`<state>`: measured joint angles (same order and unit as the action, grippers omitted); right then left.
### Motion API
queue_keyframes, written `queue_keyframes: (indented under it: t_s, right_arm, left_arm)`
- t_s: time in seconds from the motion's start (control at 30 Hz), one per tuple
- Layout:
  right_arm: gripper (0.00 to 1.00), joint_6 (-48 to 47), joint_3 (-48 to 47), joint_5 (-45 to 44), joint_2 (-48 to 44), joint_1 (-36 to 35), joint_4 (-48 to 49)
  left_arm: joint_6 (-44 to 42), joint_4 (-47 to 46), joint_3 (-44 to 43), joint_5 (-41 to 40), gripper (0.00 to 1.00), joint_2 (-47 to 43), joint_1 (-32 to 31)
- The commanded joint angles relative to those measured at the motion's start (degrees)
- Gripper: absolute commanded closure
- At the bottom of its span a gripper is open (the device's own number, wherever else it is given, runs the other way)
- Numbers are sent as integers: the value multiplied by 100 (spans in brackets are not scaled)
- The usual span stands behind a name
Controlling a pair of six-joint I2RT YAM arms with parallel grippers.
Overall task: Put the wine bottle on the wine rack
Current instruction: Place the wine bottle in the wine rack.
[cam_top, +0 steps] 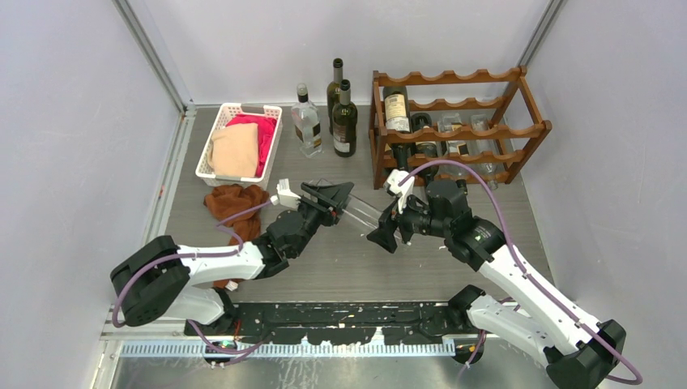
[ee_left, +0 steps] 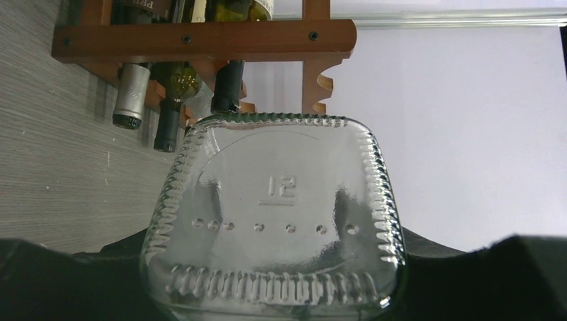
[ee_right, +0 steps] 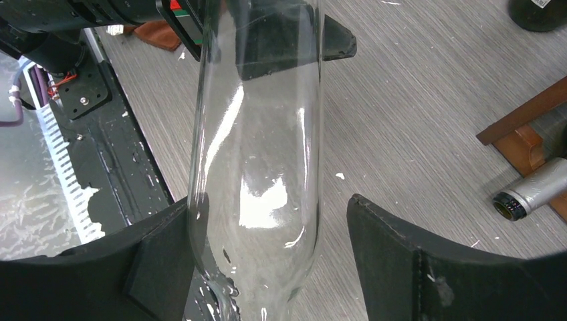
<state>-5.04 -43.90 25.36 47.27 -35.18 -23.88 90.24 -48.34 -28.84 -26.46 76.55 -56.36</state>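
Note:
A clear glass wine bottle [cam_top: 361, 213] hangs level above the table between my two grippers. My left gripper [cam_top: 334, 197] is shut on its base end; the left wrist view is filled by the ribbed square base [ee_left: 281, 214]. My right gripper [cam_top: 390, 230] stands open around the bottle's shoulder [ee_right: 257, 134]. Its left finger [ee_right: 160, 257] touches the glass, while its right finger [ee_right: 414, 257] stands a little apart from it. The reddish-brown wine rack [cam_top: 454, 130] is at the back right with several bottles lying in it. Part of the wine rack [ee_left: 200, 40] shows just beyond the base.
A white slotted basket [cam_top: 212, 144] with cloths stands at the back left, and a brown cloth [cam_top: 235, 203] lies in front of it. Three upright bottles [cam_top: 344, 121] stand left of the rack. A rack foot [ee_right: 528, 127] and a silver-capped bottle neck [ee_right: 531, 194] lie to the right.

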Motion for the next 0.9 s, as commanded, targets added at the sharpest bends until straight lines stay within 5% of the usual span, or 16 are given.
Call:
queue_keyframes:
  t_s: [0.0, 0.17, 0.27, 0.47, 0.5, 0.57, 0.73, 0.87]
  right_arm:
    - [18, 122, 8, -44, -43, -18, 398]
    - [22, 217, 39, -76, -51, -16, 526]
    - [34, 218, 37, -64, -76, -21, 533]
    - [80, 188, 9, -66, -127, -16, 495]
    - [86, 192, -2, -79, -148, -19, 471]
    - [94, 196, -35, -95, -191, 5, 432]
    - [99, 255, -104, 22, -366, 191, 368]
    - [99, 349, -86, 120, -510, 352, 327]
  left_arm:
    - [253, -984, -68, -92, 100, -13, -22]
    - [359, -1091, -60, -74, 100, 84, -23]
    - [380, -1152, -52, -58, 100, 128, -24]
    - [385, -1200, -52, -52, 100, 149, -24]
    - [381, -1204, -45, -45, 96, 149, -24]
    - [381, -1250, -11, -29, 74, 150, -20]
    - [332, -1190, 88, 49, 27, 87, -24]
    - [255, -1099, 190, 136, 15, 19, -23]
